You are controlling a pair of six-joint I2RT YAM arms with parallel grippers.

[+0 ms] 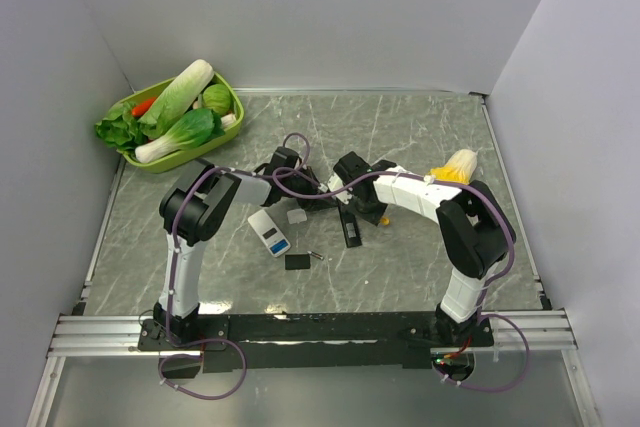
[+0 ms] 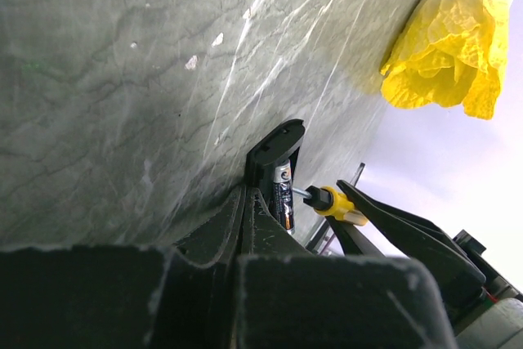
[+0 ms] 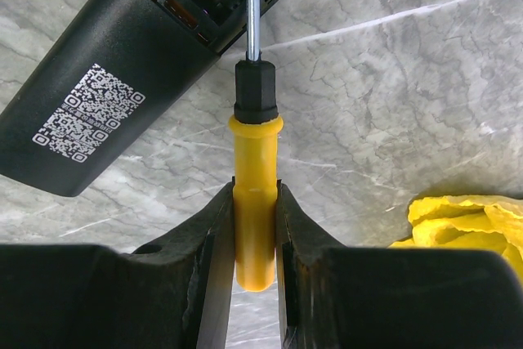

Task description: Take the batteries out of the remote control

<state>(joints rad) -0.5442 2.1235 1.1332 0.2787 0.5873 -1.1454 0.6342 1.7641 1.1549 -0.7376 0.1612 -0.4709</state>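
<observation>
A black remote control (image 3: 90, 112) with a white code label lies back-up, its battery bay open. One of the batteries (image 2: 283, 194) still sits in that bay, dark with a silver end. My right gripper (image 3: 255, 192) is shut on the yellow handle of a screwdriver (image 3: 255, 161). The screwdriver's steel shaft reaches into the bay beside the cell. My left gripper (image 2: 245, 202) is shut with nothing between its fingers, its tips against the remote's edge. In the top view both grippers, left (image 1: 312, 190) and right (image 1: 338, 185), meet over this remote and hide its far end.
A white remote (image 1: 268, 232), a white cover (image 1: 296, 215) and a black cover (image 1: 296, 261) lie nearby, with a small slim cell (image 1: 318, 255) beside them. A green basket (image 1: 150, 162) of vegetables stands back left. A yellow leafy vegetable (image 1: 452, 165) lies right.
</observation>
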